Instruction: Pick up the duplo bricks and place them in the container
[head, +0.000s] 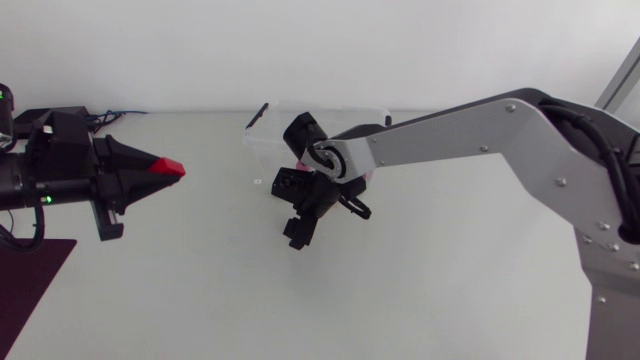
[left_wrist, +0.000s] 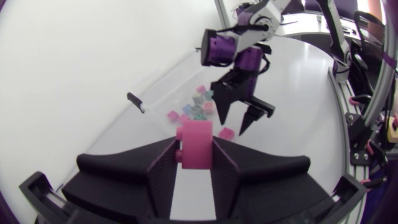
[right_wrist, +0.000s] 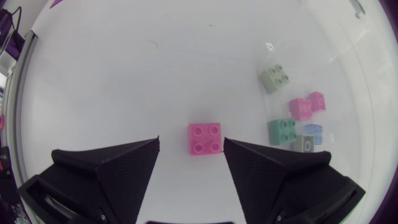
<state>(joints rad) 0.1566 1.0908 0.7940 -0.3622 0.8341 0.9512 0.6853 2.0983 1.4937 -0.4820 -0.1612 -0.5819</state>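
Head view, left gripper: the left gripper (head: 160, 168) is clamped on a red-pink brick (head: 172, 168) at its tips, well apart from the container (head: 262, 140).
Head view, right gripper: the right gripper (head: 322, 218) hangs above the table (head: 450, 290), just in front of the container.
Left wrist view, hold: the held brick (left_wrist: 198, 144) sits far forward between the fingers. A jolt on the way over could twist or drop it.
Left wrist view, crowding: the right gripper (left_wrist: 231, 122) is right beside the container (left_wrist: 163, 98). Bringing the left arm in now risks a clash.
Right wrist view, target: its fingers are spread wide, with the loose pink brick (right_wrist: 205, 138) on the table below and between them.
Right wrist view, risk: this brick lies nearer one finger, so closing may shove or skew it. The container wall (right_wrist: 336, 74) is near and could be caught on the way down.
Right wrist view, stored: several bricks (right_wrist: 283, 130) lie inside.
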